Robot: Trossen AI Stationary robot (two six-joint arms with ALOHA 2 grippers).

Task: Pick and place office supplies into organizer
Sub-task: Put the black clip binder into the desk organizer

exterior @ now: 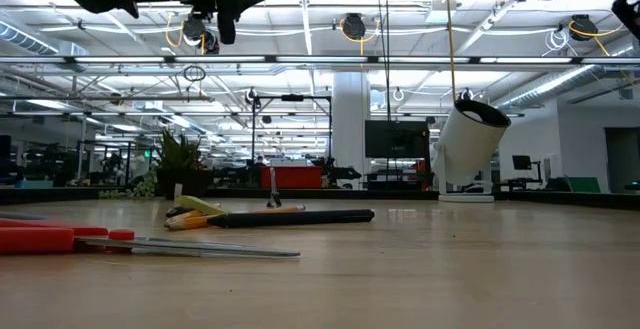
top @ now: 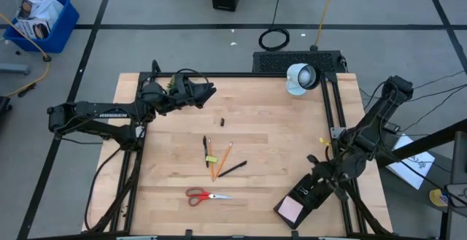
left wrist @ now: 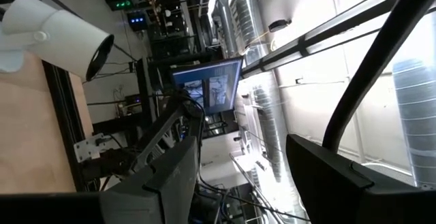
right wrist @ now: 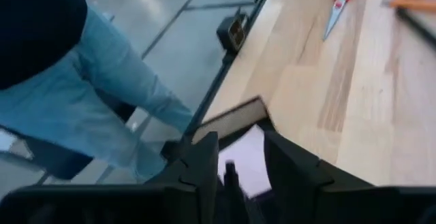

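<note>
The black organizer (top: 309,190) sits at the table's near right corner with a pink sticky-note pad (top: 290,210) in it. My right gripper (top: 319,184) hovers low over it, open. Red-handled scissors (top: 206,195) lie flat near the front edge. Orange pencils (top: 217,160) and black pens (top: 232,169) lie mid-table, with a tiny black bit (top: 221,121) farther back. My left gripper (top: 206,92) hangs open, high over the far left part, holding nothing. A small dark thing shows between my right gripper's fingers, close to one finger, above the pad. Whether it touches that finger, or is held at all, I cannot tell.
A round white lamp (top: 301,78) stands at the far right corner, and a small green plant (exterior: 180,164) at the far left by the left arm. A person in blue jeans (right wrist: 102,81) stands on the floor just off the table's edge beside the organizer.
</note>
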